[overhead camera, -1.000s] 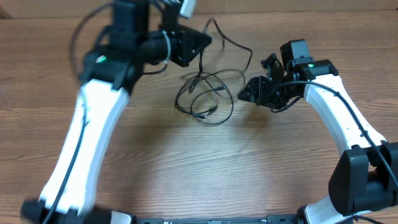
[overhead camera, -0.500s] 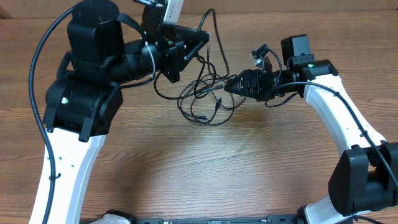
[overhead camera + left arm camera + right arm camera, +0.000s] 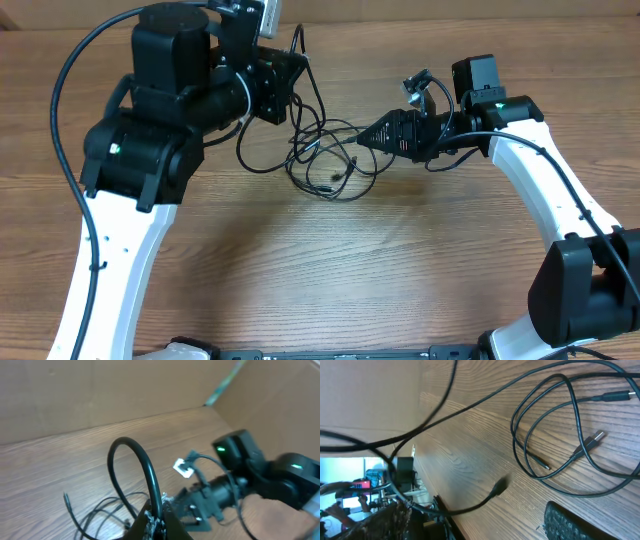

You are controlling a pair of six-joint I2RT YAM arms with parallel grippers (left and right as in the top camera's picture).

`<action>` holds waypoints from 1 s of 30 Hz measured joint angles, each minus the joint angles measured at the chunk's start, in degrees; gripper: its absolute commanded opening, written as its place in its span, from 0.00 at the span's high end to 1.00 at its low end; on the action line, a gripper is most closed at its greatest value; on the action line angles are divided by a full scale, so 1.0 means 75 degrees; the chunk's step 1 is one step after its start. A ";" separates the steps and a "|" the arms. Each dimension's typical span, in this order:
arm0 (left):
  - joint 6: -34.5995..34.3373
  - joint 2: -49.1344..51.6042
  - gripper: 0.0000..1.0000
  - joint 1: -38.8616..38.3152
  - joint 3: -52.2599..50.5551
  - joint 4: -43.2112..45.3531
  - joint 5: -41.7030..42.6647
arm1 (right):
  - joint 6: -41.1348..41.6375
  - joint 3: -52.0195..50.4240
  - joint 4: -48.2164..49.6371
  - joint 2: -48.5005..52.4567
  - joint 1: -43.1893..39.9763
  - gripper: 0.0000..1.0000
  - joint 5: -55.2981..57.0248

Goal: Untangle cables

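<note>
The cables [image 3: 330,165] are thin black cords in loose tangled loops on the wooden table between the arms. My left gripper [image 3: 293,73] is shut on one black cable [image 3: 145,470] and holds it raised, so it arcs up from the jaws [image 3: 160,522]. My right gripper [image 3: 366,138] points left at the right edge of the loops. In the right wrist view its fingers [image 3: 475,510] stand wide apart, and a cable end with a dark plug [image 3: 500,485] crosses in front of them. More loops and plug ends [image 3: 592,440] lie on the table beyond.
A cardboard wall [image 3: 100,390] runs along the table's far edge. The right arm [image 3: 235,490] shows in the left wrist view, close beyond the held cable. The bare wooden table [image 3: 330,270] stretches toward the front.
My left gripper has pulled back and left with its cable, dragging the strand with it. My right gripper moved left to the loops a second ago and has held there since.
</note>
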 measured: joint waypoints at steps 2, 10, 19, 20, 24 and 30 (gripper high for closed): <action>-0.0032 0.0096 0.96 0.0000 0.0000 -0.0038 -0.0618 | 0.0012 0.0000 0.0003 0.0000 0.0000 0.19 0.0108; -0.0265 0.0353 0.96 0.0006 0.0000 -0.0574 -0.4814 | 0.0775 0.0000 -0.0472 0.0000 0.0006 0.14 0.2602; -0.0452 0.0933 0.45 0.0297 0.0000 -0.0653 -0.6805 | 0.1145 0.0000 -0.0895 0.0000 0.0006 0.14 0.3870; -0.0487 0.0982 0.41 0.0326 0.0000 -0.0676 -0.6758 | 0.1163 0.0000 -0.0935 0.0000 0.0006 0.14 0.3908; -0.0577 0.1218 0.38 0.0361 0.0000 -0.0860 -0.5936 | 0.1195 0.0000 -0.1000 0.0000 0.0003 0.14 0.3995; -0.0568 0.1888 0.43 0.0259 0.0000 -0.1247 -0.3276 | 0.1204 0.0000 -0.1046 0.0000 0.0006 0.13 0.4033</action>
